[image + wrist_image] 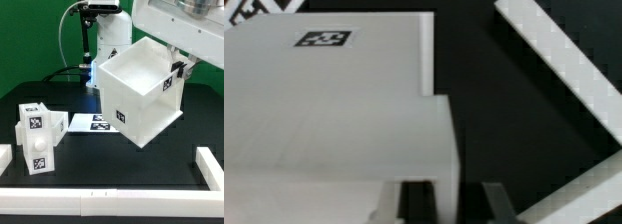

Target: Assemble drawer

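Observation:
The drawer's large hollow white casing (140,95) hangs tilted at the middle of the exterior view, with its open side up and its lower corner well above the black table. My gripper (178,72) is shut on the casing's wall at the exterior view's right. In the wrist view the casing's wall (331,110) with a square tag (324,40) fills most of the picture. My gripper (455,203) straddles the wall's edge, one finger on each side. Two small white tray boxes (38,122) (38,152) with tags stand at the exterior view's left.
The marker board (88,122) lies flat on the table behind the casing. A white rail (100,205) runs along the front edge and another (210,165) stands at the exterior view's right. A white rail (562,60) also shows in the wrist view.

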Tool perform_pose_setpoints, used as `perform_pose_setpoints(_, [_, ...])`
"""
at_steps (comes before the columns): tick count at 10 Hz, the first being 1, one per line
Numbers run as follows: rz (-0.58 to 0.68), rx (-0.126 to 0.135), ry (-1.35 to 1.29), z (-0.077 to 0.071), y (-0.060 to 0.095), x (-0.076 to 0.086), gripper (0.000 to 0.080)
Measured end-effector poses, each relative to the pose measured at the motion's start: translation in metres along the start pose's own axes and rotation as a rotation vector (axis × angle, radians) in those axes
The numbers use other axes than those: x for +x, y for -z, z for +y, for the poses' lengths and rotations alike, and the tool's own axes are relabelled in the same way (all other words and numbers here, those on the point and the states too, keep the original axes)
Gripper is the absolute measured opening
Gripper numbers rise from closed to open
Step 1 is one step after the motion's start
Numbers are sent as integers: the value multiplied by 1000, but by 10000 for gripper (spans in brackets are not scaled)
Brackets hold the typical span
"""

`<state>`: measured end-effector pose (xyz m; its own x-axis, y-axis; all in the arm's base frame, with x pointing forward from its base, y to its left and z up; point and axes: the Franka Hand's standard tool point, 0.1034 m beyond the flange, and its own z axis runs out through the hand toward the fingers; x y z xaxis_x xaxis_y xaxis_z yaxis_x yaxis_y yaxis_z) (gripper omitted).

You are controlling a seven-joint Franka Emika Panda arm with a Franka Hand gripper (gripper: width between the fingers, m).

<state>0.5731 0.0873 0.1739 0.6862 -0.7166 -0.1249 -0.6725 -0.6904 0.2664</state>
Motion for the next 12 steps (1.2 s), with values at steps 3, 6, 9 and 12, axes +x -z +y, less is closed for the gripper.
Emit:
perform_pose_setpoints(3, [-2,-2,7,0,-1,-1,35])
perform_pose_setpoints(6, [79,47,-314,-13,-8,-3,35])
perform_pose_setpoints(9, [72,48,-266,-15,-14,-2,35])
perform_pose_setpoints(12, [66,49,-279,-15,-15,-2,35])
